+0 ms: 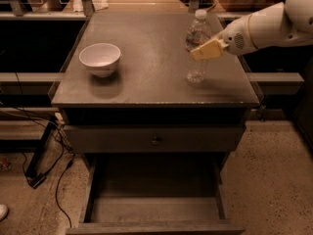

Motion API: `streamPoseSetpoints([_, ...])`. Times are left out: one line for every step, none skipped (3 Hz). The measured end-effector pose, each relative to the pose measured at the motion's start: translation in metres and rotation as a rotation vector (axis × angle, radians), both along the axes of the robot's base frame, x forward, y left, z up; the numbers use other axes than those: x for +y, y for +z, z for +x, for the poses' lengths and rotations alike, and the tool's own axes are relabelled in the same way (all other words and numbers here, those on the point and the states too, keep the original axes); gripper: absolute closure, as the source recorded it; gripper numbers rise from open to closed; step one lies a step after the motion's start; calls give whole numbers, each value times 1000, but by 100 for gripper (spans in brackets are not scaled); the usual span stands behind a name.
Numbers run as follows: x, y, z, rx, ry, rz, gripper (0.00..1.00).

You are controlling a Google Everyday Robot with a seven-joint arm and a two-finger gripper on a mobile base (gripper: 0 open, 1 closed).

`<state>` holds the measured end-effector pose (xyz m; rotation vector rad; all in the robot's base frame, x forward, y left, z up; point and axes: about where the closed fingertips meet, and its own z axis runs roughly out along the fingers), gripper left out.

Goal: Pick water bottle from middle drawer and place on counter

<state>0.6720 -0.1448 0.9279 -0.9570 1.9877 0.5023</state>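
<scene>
Camera view is showing the gripper (199, 51) pinching the bottle (196, 68) at mid-height over the counter's (146, 77) right side, with only the near tan finger showing. Whether the bottle's base is touching the counter is hard to tell. The arm (264, 26) is running out of frame past the counter's right rim. A bowl (100, 58) is sitting on the counter's left. Below the counter, the drawer (154, 207) is standing open, its front partly cut off.

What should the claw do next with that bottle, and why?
Probably open and let go: the claw grips the water bottle at mid-height, and the bottle stands upright at the right side of the counter, its base seemingly resting there. The middle drawer below is open.
</scene>
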Motion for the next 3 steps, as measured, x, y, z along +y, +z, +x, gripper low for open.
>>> streamPoseSetpoints([2,-21,3,16,-5,33,100])
streamPoseSetpoints([4,-24,3,24,-4,44,100])
streamPoseSetpoints([4,-24,3,24,-4,44,81])
